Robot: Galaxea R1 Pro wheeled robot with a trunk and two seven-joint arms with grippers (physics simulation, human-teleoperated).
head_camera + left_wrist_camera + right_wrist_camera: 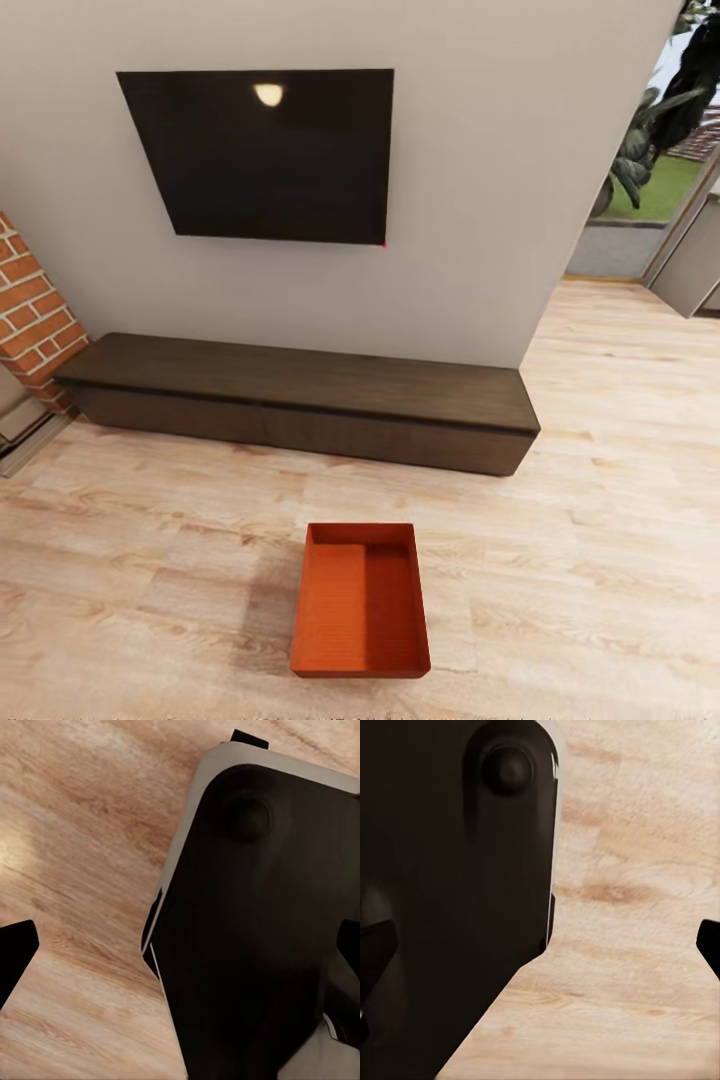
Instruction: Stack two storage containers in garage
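Left gripper [180,952]: dark fingertips [16,945] stood at opposite edges of the left wrist view, spread wide, holding and touching nothing; beneath them a black, grey-edged part of the robot's body [255,930] over the light wood plank floor [75,832].

Right gripper [540,945]: fingertips [709,945] likewise spread wide, empty, above the same planks.

Orange-red open-top rectangular storage container [361,600]: rested flat on the plank floor, directly ahead in the head view, empty, clear of both grippers.

Long low dark wooden bench [300,395]: behind the container, against the white wall.

Red brick fireplace [30,310]: at the bench's left end.

Black wall-mounted TV [260,155]: above the bench.

Doorway with greenery [650,170]: far right.
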